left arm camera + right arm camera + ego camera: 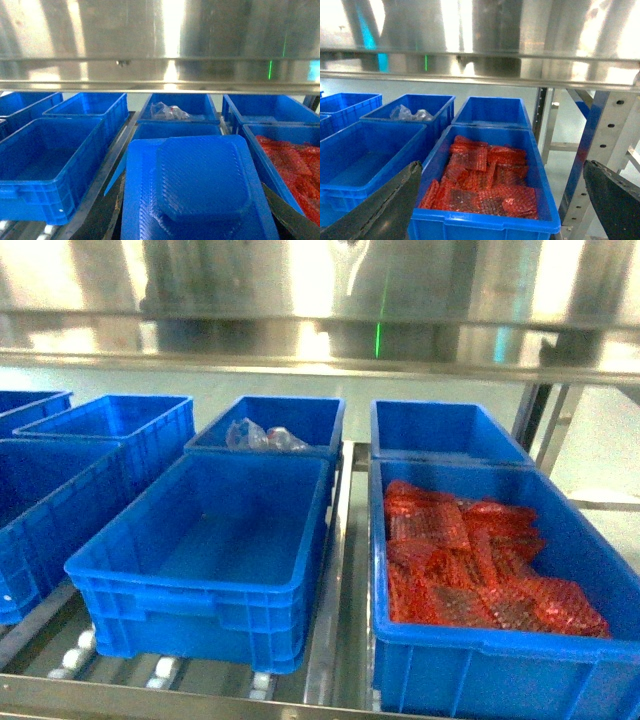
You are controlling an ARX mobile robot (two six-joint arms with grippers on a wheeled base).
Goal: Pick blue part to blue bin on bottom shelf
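Note:
The blue part (200, 185), a flat textured plate with a raised square boss, fills the lower middle of the left wrist view. My left gripper (200, 222) is shut on it, dark fingers (287, 215) showing at its sides. It hangs in front of an empty blue bin (175, 131) on the bottom shelf (340, 540); that same bin (200, 550) sits front centre in the head view. My right gripper (502, 200) is open before the bin of red parts (485, 175), holding nothing. Neither gripper shows in the head view.
Several more blue bins stand on the roller shelf: one with clear plastic bags (262, 435) behind the empty bin, one with red bubble-wrapped parts (470, 560) at the right, empty ones (110, 425) to the left. A steel upper shelf (320, 360) overhangs. A perforated upright (605, 145) stands right.

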